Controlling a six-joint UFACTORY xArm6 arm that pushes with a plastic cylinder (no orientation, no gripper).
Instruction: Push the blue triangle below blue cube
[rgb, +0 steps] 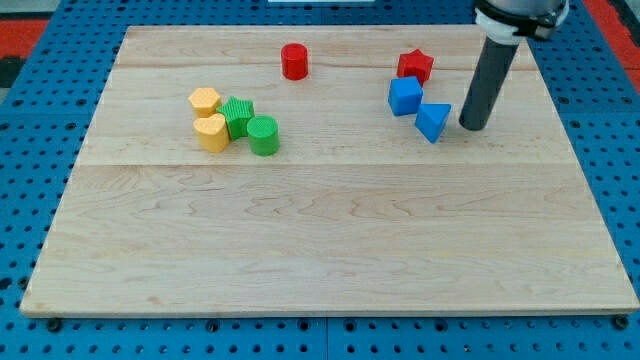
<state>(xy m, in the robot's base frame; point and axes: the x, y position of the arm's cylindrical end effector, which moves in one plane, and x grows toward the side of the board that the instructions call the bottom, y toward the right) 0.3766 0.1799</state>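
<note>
The blue triangle lies on the wooden board, just below and to the right of the blue cube, nearly touching it. My tip is on the board just right of the blue triangle, a small gap apart. The rod rises from it to the view's top right.
A red star block sits just above the blue cube. A red cylinder is at top centre. At the left are a yellow hexagon, a yellow heart-like block, a green ridged block and a green cylinder, clustered together.
</note>
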